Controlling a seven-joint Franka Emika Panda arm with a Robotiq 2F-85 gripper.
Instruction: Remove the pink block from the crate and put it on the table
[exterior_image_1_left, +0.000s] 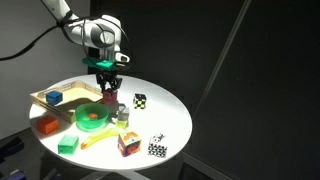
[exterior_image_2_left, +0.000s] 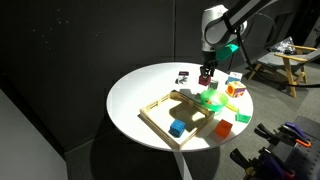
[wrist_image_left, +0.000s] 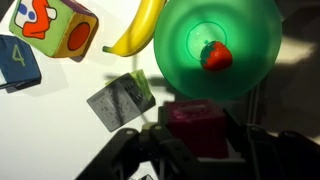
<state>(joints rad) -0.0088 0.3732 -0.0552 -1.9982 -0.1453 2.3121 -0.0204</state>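
Note:
My gripper (wrist_image_left: 197, 140) is shut on the pink block (wrist_image_left: 195, 122), a small magenta cube clamped between the two dark fingers (wrist_image_left: 140, 150). In both exterior views the gripper (exterior_image_1_left: 109, 93) (exterior_image_2_left: 206, 76) hangs well above the white table (exterior_image_1_left: 172, 112) (exterior_image_2_left: 140, 90), just beside the green bowl (exterior_image_1_left: 92, 116). The pink block (exterior_image_1_left: 110, 98) shows dimly under the fingers. The light-wood crate (exterior_image_1_left: 40, 103) (exterior_image_2_left: 158, 121) lies apart from the gripper and holds a blue block (exterior_image_2_left: 177, 127).
In the wrist view the green bowl (wrist_image_left: 220, 40) holds a red piece (wrist_image_left: 215, 55). Near it lie a banana (wrist_image_left: 140, 28), a multicoloured cube (wrist_image_left: 55, 25), a grey block (wrist_image_left: 122, 100) and a dark numbered block (wrist_image_left: 18, 62). Checkered cubes (exterior_image_1_left: 140, 100) (exterior_image_1_left: 157, 148) sit further out.

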